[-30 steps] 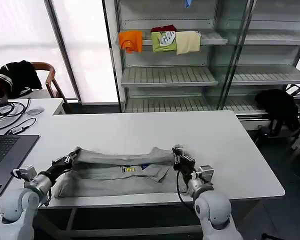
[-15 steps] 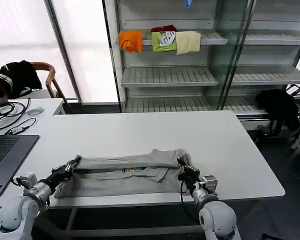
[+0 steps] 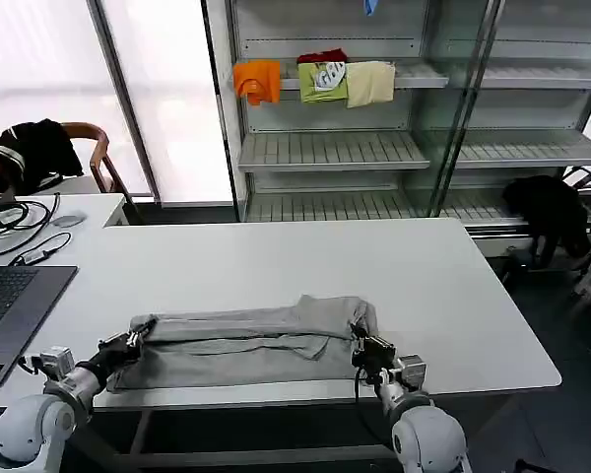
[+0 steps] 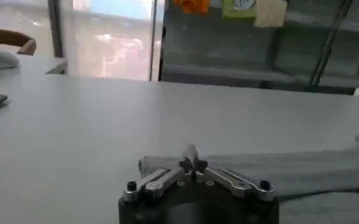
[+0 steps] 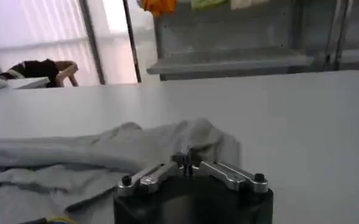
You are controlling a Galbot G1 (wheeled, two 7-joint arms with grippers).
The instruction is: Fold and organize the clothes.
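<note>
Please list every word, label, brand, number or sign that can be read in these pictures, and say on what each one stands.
No text can be read.
Green garment on the shelf: a white print, too blurred to read.
Shirt on the table: a yellow speck at one edge in the right wrist view, too small to read.
Laptop: keys too small to read.

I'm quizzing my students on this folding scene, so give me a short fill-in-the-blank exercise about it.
1. The grey shirt lies on the ___ table.
2. The left gripper is shut on the shirt's ___.
3. The right gripper is ___ on the shirt.
4. An open ___ sits at the table's left edge.

Missing words: white; fabric; shut; laptop
</note>
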